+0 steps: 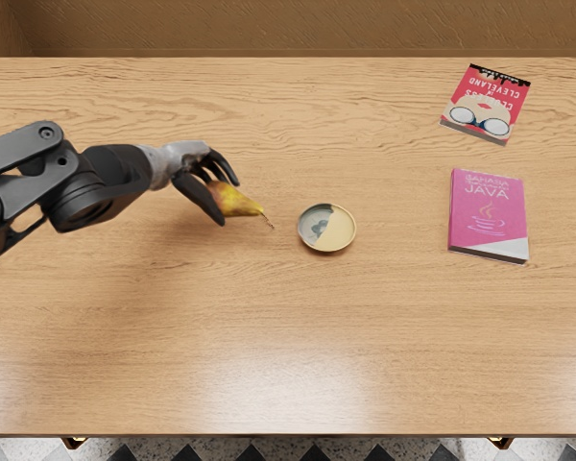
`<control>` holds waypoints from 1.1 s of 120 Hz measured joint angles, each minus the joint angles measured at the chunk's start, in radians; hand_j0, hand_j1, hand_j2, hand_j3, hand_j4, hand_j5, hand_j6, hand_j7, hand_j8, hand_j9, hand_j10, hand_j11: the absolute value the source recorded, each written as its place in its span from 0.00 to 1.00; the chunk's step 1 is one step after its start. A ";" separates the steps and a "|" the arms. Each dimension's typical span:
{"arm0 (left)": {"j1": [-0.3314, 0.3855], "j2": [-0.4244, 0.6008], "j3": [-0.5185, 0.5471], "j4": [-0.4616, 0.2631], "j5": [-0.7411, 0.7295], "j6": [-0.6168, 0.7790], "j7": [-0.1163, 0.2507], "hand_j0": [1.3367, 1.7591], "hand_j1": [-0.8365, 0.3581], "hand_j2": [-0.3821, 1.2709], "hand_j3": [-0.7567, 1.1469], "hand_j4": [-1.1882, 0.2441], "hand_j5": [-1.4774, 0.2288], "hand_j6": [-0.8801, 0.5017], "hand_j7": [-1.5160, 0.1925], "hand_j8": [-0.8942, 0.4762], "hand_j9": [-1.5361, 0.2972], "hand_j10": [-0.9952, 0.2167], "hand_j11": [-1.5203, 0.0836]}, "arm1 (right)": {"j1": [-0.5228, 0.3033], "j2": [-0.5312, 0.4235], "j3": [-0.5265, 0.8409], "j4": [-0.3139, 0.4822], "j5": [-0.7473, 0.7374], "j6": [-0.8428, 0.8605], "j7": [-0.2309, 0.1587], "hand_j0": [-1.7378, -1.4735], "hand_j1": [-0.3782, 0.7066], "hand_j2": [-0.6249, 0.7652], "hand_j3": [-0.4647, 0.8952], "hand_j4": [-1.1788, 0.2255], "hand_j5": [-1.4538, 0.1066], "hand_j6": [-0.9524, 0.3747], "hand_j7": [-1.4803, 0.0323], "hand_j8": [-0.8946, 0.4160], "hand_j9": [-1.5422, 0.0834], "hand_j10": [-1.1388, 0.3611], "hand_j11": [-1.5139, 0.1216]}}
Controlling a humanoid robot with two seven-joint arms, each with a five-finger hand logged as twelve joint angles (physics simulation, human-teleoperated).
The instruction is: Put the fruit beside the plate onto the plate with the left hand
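Observation:
A yellow-red pear [238,202] lies on the wooden table, its stem pointing right toward a small round plate [326,228]. The plate is tan with a grey patch and sits a short way right of the pear, apart from it. My left hand [204,182] reaches in from the left edge, its dark fingers curled over the pear's left end. The fingers touch or nearly touch the fruit, but the pear still looks to rest on the table. The right arm does not show.
A red and white book [486,103] lies at the back right. A pink Java book [489,214] lies right of the plate. The table's front edge [288,434] runs along the bottom.

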 joint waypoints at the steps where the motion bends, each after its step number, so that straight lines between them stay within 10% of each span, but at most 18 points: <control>1: 0.000 0.000 -0.002 0.000 -0.004 0.000 0.000 0.76 0.46 0.49 0.40 0.39 0.35 0.31 0.39 0.33 0.38 0.29 0.42 | 0.000 0.000 0.000 0.000 0.000 0.000 0.000 0.30 0.04 0.45 0.34 0.83 0.92 0.71 0.97 0.67 0.94 0.75 0.91; 132: -0.040 -0.241 -0.079 0.039 -0.190 -0.017 0.000 0.76 0.46 0.54 0.40 0.40 0.36 0.26 0.40 0.31 0.38 0.30 0.42 | -0.001 0.000 0.000 0.000 0.000 0.000 0.000 0.30 0.04 0.45 0.34 0.83 0.92 0.71 0.97 0.67 0.94 0.75 0.91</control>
